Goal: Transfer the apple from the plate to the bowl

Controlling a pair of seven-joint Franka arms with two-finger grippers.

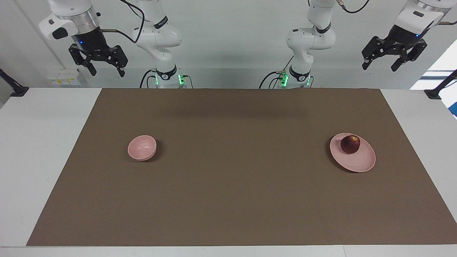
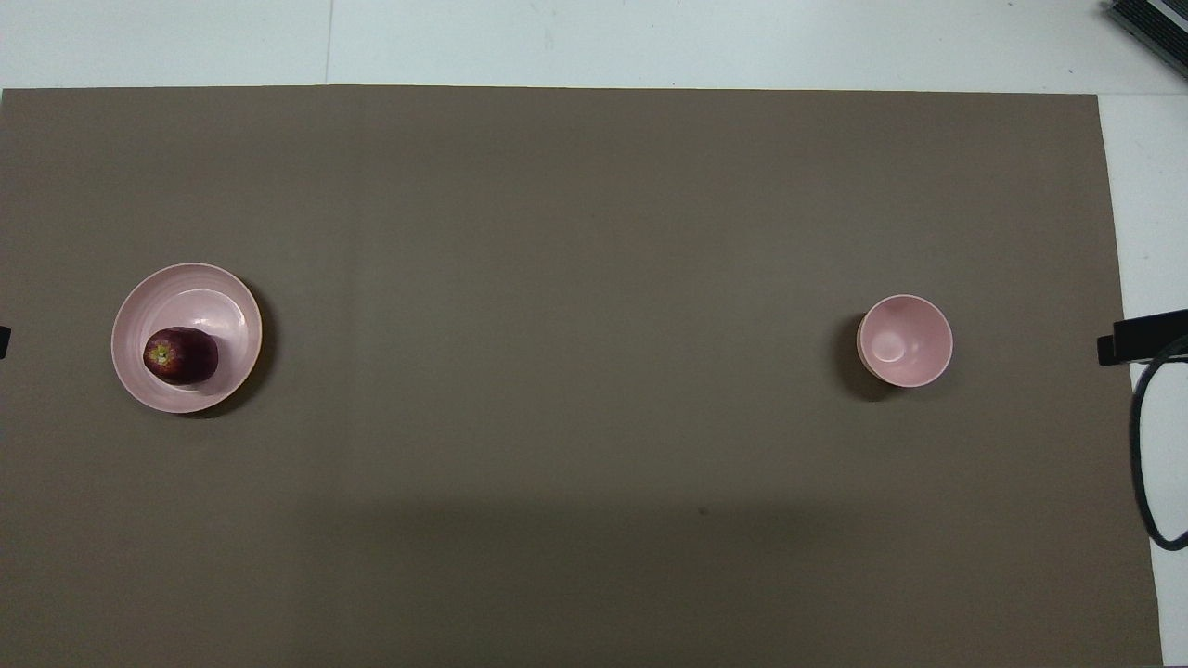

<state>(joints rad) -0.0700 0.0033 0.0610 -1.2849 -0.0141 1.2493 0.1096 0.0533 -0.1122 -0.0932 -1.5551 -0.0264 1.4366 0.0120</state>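
Overhead view. I see the plate (image 2: 237, 306) at nine o'clock on the brown mat (image 2: 575, 278) covering the worktop (image 2: 650, 42), toward the left arm's end. The apple (image 2: 180, 355) rests on the plate's robot-side part, yellowish stem spot showing. The bowl (image 2: 905, 340) stands upright at three o'clock, well apart. A black cable (image 2: 1140, 464) loops at the worktop's edge by the bowl's end.
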